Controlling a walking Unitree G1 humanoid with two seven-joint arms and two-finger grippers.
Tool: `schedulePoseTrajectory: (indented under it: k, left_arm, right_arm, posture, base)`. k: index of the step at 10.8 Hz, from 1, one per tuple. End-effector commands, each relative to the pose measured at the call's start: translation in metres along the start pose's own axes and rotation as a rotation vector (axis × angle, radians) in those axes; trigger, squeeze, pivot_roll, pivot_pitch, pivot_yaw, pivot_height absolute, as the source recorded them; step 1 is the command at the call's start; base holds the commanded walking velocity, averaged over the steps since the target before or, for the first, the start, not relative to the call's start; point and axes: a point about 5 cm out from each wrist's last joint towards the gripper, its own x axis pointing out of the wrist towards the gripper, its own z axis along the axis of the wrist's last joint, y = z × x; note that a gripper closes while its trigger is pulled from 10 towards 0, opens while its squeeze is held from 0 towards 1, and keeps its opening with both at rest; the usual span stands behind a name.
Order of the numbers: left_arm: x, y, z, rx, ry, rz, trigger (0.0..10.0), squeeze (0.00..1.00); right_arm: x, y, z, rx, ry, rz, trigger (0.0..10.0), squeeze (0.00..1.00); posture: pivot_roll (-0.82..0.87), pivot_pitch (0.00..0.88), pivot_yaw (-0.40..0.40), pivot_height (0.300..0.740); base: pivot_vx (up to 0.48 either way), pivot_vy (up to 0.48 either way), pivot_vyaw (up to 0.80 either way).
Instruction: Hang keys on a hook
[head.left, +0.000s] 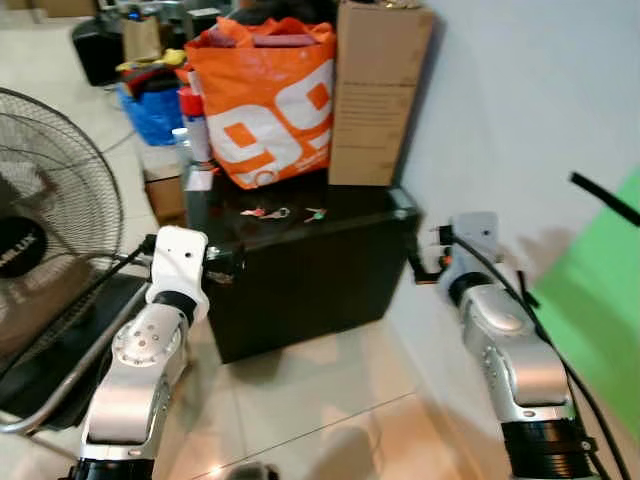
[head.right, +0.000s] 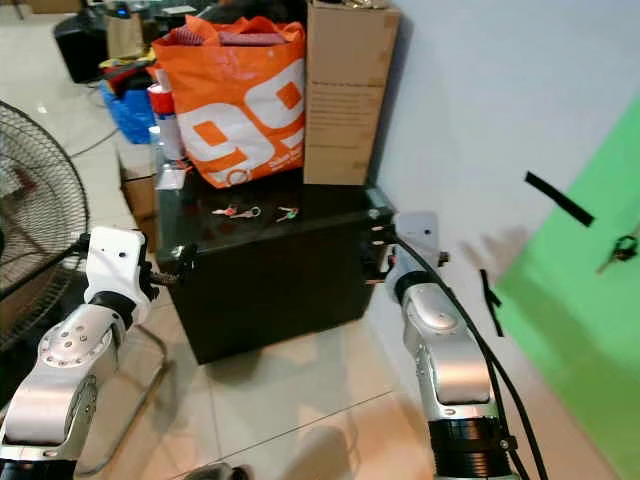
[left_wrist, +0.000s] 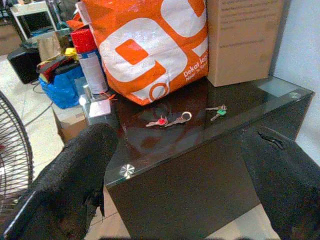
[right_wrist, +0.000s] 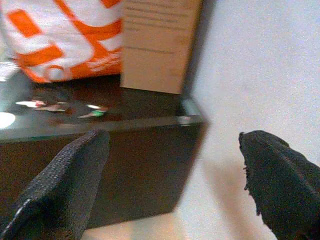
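1. Left eye view: a black glass-topped bench (head.left: 300, 270) carries an orange bag (head.left: 265, 95) printed with a big white "99", a cardboard box (head.left: 375, 90) beside it, and two sets of keys: red-tagged keys (head.left: 265, 212) and green-tagged keys (head.left: 316, 214), near each other; a fan (head.left: 50, 220) stands on the left.
2. Right eye view: a green board (head.right: 585, 320) leans on the wall with a dark hook (head.right: 622, 248).
3. Left wrist view: the left pincer (left_wrist: 185, 190) is spread open, short of the bench edge; the bag reads "Dekat lagi".
4. Right wrist view: the right pincer (right_wrist: 175, 185) is spread open near the bench's wall-side corner.
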Motion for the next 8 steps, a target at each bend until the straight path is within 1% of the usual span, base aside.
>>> schedulePoseTrajectory:
  k: [1, 2, 3, 8]
  left_arm:
    - [-0.0003, -0.0007, 0.0037, 0.003, -0.009, 0.009, 10.0, 0.0]
    - [0.0004, -0.0029, 0.005, 0.0, -0.013, 0.007, 10.0, 0.0]
    - [0.0014, -0.0034, 0.0065, 0.0, -0.018, 0.005, 10.0, 0.0]
    - [0.0037, -0.0005, 0.0103, -0.002, -0.031, 0.017, 10.0, 0.0]
  right_arm:
    - [0.0017, -0.0025, -0.0002, -0.03, 0.006, -0.029, 10.0, 1.0]
    - [0.002, -0.0052, 0.0006, -0.058, -0.014, -0.065, 10.0, 1.0]
    - [0.0023, -0.0045, 0.0017, -0.067, -0.017, -0.059, 10.0, 1.0]
    - [0.0062, -0.0026, 0.0026, -0.069, -0.02, -0.06, 10.0, 1.0]
  posture:
    - [-0.03, 0.0, -0.052, 0.74]
    - [-0.04, 0.0, -0.049, 0.74]
    - [-0.04, 0.0, -0.048, 0.74]
    - [-0.03, 0.0, -0.054, 0.74]
  base:
    - [0.322, 0.0, 0.0]
    - [0.334, 0.0, 0.0]
    - [0.33, 0.0, 0.0]
    - [0.313, 0.0, 0.0]
